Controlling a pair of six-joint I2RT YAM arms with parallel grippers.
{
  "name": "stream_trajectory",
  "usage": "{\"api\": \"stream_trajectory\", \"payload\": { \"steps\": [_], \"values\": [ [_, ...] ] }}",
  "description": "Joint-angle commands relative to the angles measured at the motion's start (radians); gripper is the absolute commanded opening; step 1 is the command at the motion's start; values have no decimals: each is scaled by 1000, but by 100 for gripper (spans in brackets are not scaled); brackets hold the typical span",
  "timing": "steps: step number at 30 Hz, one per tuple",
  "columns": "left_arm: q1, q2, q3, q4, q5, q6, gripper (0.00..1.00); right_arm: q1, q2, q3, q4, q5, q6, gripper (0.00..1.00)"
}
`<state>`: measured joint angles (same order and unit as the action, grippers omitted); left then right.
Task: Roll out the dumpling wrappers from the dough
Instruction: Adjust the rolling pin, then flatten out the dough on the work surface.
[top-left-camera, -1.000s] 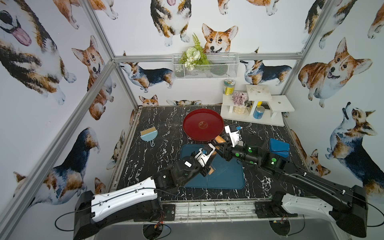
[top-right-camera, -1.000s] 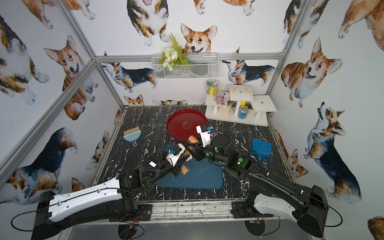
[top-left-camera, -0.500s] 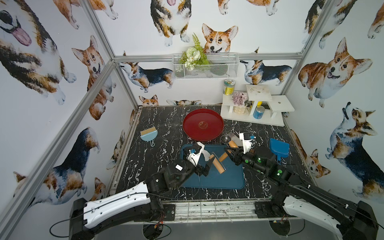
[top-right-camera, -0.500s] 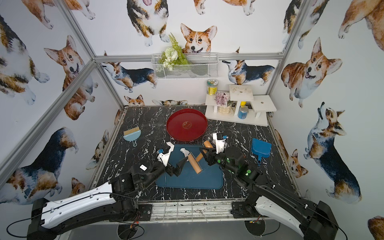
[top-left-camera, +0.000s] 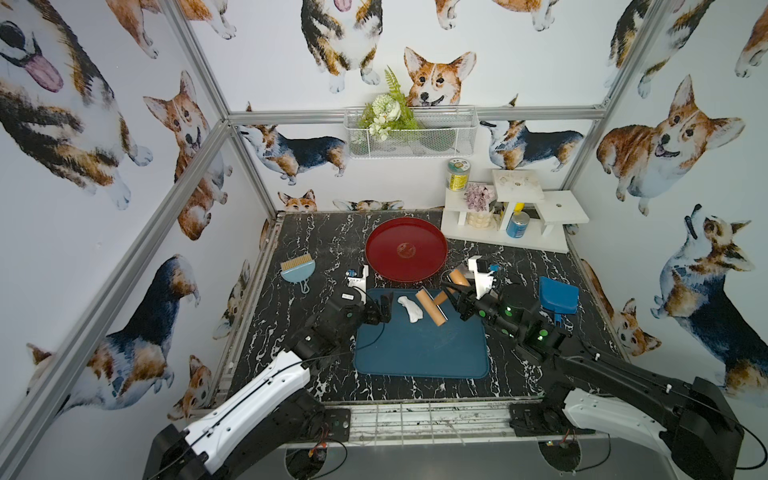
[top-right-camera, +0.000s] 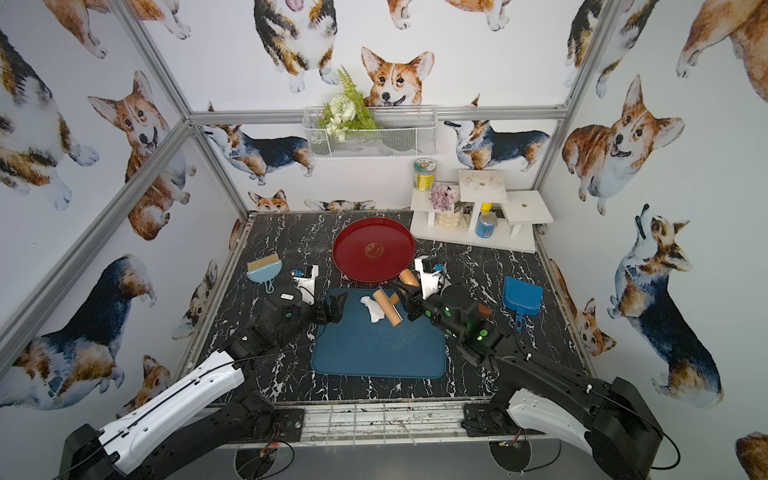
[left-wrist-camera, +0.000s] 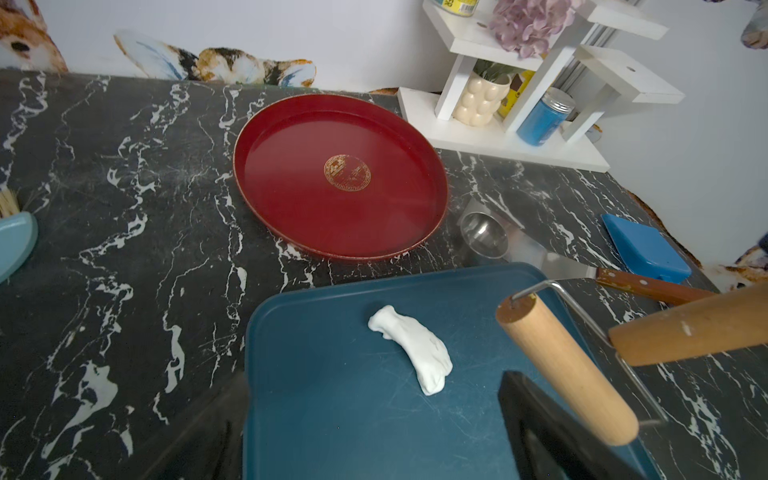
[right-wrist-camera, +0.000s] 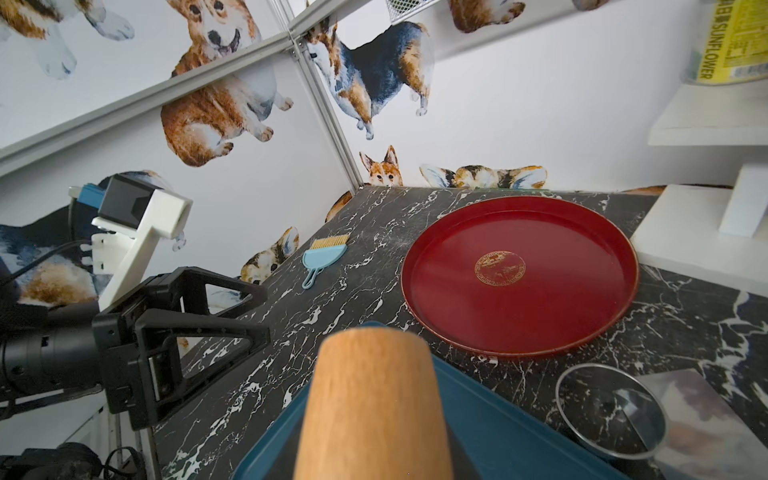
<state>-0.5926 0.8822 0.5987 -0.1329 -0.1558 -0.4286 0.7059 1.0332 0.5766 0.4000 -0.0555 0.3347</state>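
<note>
White dough (top-left-camera: 410, 308) lump lies on blue tray (top-left-camera: 415, 353), just ahead of left pincer (top-left-camera: 380, 309), which is spread wide and empty; right pincer (top-left-camera: 457, 300) clamped on roller (top-left-camera: 431, 307) handle, barrel just beside dough, on the side away from left pincer.

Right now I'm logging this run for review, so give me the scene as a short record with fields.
dough: unrolled white lump on the blue tray
roller: wooden, over the tray beside the dough, apart from it in the left wrist view
right gripper: shut on the roller's handle
left gripper: open, holding nothing, at the tray's edge
red plate: behind the tray, nothing on it
stage: dough not yet flattened
</note>
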Motion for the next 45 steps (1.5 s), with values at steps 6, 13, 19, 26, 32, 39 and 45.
{"api": "stream_trajectory", "payload": {
  "steps": [6, 13, 19, 26, 32, 39, 45],
  "values": [
    [108, 40, -19, -44, 115, -42, 100, -88, 204, 144, -40, -215, -216, 0],
    [172, 109, -36, -18, 164, -48, 100, -89, 304, 205, -92, -234, -343, 0],
    [209, 168, -54, 21, 192, -50, 100, -97, 391, 253, -113, -221, -383, 0],
    [224, 210, -73, 58, 214, -50, 100, -103, 509, 342, -153, -235, -442, 0],
    [229, 215, -89, 73, 220, -56, 100, -104, 598, 411, -175, -259, -480, 0],
    [244, 215, -102, 79, 226, -52, 99, -104, 653, 469, -243, -428, -612, 0],
    [255, 221, -109, 91, 235, -47, 97, -103, 633, 477, -361, -588, -786, 0]
  ]
}}
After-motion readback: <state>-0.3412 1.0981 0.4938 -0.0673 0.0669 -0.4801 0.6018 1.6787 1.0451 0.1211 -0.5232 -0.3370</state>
